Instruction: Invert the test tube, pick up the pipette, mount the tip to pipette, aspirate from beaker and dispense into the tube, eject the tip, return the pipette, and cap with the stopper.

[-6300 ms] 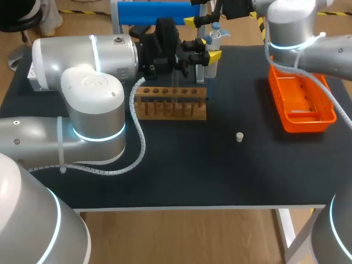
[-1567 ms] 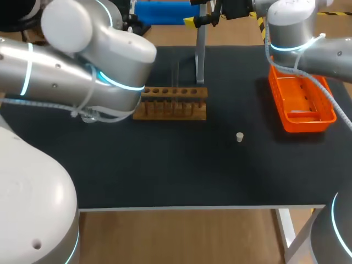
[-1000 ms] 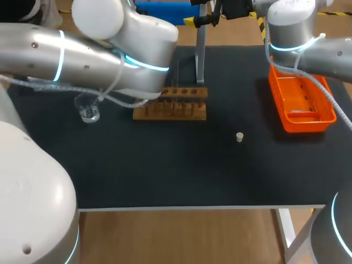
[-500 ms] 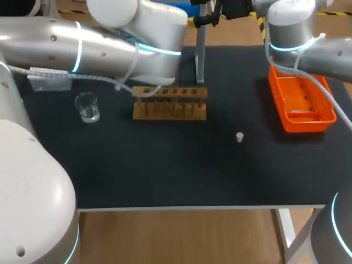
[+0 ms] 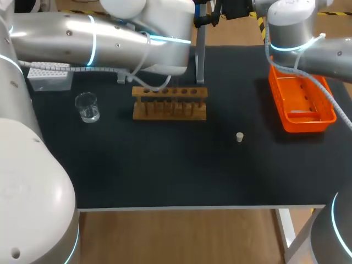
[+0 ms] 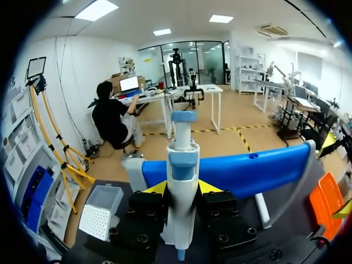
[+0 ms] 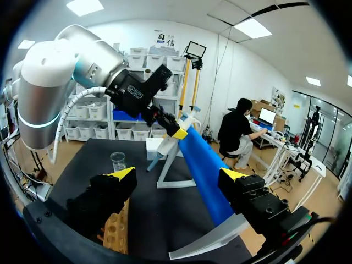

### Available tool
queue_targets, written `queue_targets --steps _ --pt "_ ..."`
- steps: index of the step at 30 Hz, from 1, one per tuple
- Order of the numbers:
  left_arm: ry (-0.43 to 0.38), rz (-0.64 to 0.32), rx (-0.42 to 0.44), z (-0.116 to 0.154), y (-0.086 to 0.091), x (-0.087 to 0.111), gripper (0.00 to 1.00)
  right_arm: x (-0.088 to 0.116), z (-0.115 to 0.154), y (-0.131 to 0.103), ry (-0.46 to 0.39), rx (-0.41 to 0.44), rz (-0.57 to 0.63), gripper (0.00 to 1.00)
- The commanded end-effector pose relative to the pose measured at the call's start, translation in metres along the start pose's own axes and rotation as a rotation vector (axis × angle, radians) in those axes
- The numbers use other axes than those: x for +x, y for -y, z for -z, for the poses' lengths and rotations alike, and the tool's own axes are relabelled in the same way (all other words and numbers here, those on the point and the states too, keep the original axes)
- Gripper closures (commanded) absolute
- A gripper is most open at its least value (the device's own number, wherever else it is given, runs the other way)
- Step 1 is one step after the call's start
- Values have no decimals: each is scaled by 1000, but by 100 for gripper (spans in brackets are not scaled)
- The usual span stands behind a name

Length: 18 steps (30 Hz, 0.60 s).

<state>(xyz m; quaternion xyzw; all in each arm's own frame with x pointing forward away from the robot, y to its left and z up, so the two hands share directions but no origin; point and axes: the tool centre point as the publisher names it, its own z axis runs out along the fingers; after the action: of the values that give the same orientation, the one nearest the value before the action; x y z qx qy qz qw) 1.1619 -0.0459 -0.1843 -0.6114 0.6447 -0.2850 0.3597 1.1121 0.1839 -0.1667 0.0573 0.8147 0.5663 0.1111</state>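
Note:
My left gripper [image 6: 182, 190] is shut on the white and blue pipette [image 6: 182, 159], which stands upright between its yellow tips, just in front of the blue holder bar [image 6: 247, 169]. In the head view the left arm [image 5: 110, 41] lies across the table's far left and hides that gripper. My right gripper [image 7: 179, 175] hangs open and empty at the far edge, near the stand post [image 5: 200, 55]. The glass beaker [image 5: 87, 107] sits at the left. The wooden tube rack [image 5: 170, 103] is in the middle; I cannot make out the tube. The small stopper [image 5: 240, 137] lies right of centre.
A white tip box [image 5: 48, 77] sits at the far left behind the beaker. An orange tray [image 5: 301, 102] stands at the right under my right arm. The near half of the black table [image 5: 165, 170] holds only the stopper.
My left arm has swung back toward the far edge, uncovering the beaker and the tip box. The right arm has not moved.

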Motion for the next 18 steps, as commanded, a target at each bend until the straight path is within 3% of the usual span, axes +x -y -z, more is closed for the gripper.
queue_targets --steps 1,18 --pt "8 -2 -17 -4 2 3 100 -1 1 0 -4 3 -1 0" --pt "12 0 -54 -14 -8 2 100 -1 1 0 -4 3 -1 0"
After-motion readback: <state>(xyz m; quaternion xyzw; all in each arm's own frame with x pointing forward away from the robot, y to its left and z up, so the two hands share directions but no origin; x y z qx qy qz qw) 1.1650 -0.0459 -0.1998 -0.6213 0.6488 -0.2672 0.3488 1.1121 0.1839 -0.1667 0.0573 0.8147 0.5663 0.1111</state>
